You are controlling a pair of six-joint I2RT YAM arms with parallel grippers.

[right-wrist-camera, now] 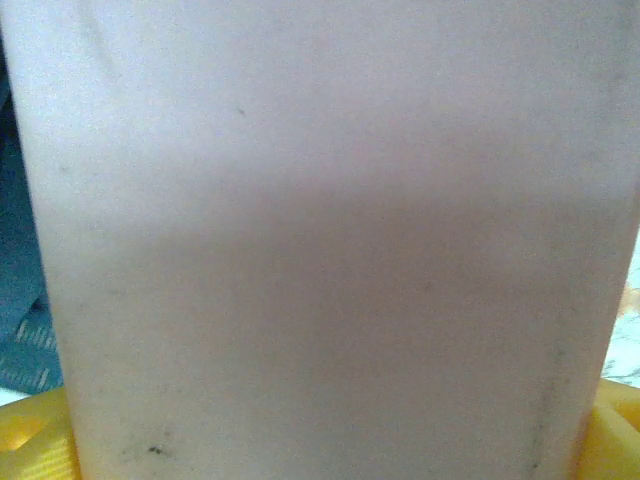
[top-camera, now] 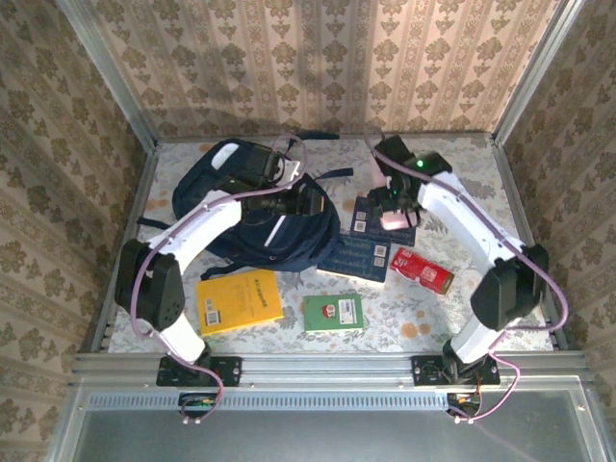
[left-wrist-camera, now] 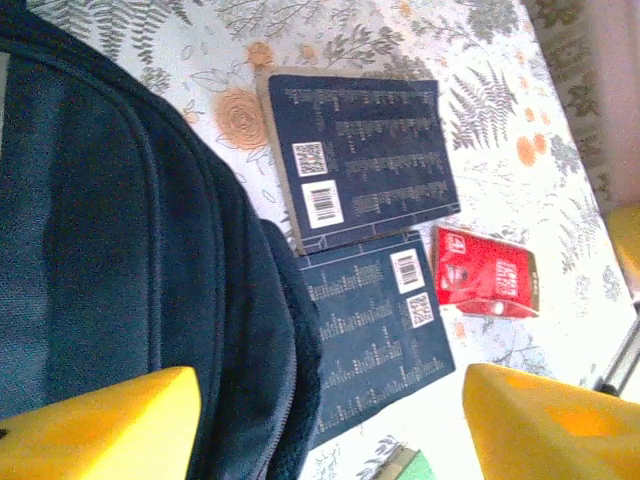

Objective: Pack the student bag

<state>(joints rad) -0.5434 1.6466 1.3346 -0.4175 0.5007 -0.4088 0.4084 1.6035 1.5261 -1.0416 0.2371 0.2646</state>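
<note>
Above the right edge of the student bag (top-camera: 217, 178), lying flat on the table (top-camera: 428, 322), the left gripper (left-wrist-camera: 330, 425) gapes empty, while just right of it the right gripper (top-camera: 395, 218) clamps a pale pink box (right-wrist-camera: 320, 240), presumably for packing.

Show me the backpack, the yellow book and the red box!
student bag (top-camera: 204, 181), top view, on the navy fabric near its left end.
yellow book (top-camera: 239, 300), top view, on the middle of its cover.
red box (left-wrist-camera: 485, 272), left wrist view, on the middle of its upper face.
</note>
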